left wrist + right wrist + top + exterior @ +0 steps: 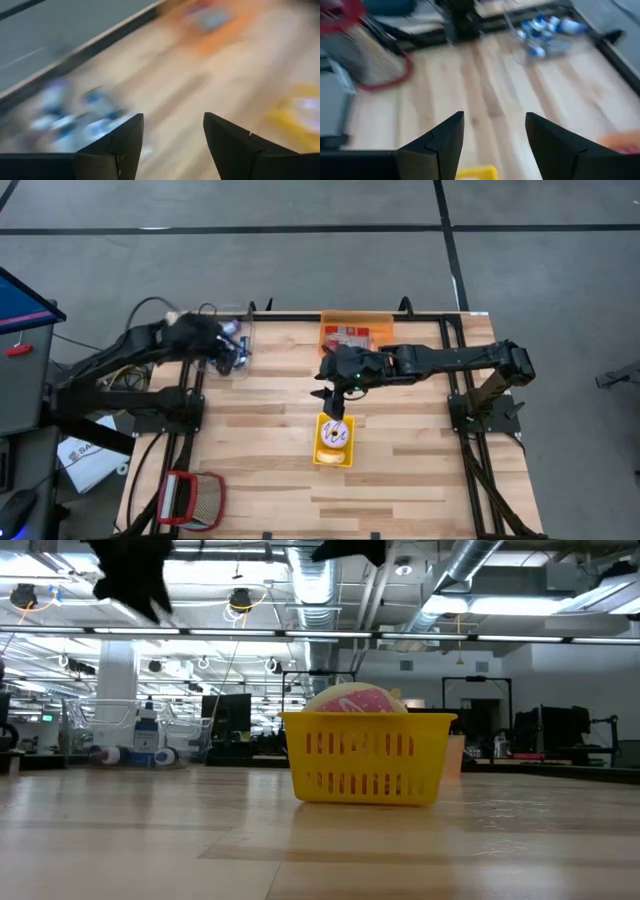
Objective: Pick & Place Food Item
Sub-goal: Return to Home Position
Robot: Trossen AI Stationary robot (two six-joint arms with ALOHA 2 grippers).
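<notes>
A pink-frosted food item (350, 700) lies in a small yellow basket (335, 442) at the table's middle, its top showing above the rim. My right gripper (336, 402) hangs open high above the basket's far end, with nothing between its fingers (495, 116). My left gripper (232, 352) is up in the air at the table's far left, above a clear container of blue and white packets (240, 340). Its fingers stand apart and hold nothing (172, 119).
An orange tray (346, 335) sits at the far edge, behind the basket. A red mesh basket (190, 500) stands at the near left corner. Bare wood lies between the yellow basket and the table's near and right edges.
</notes>
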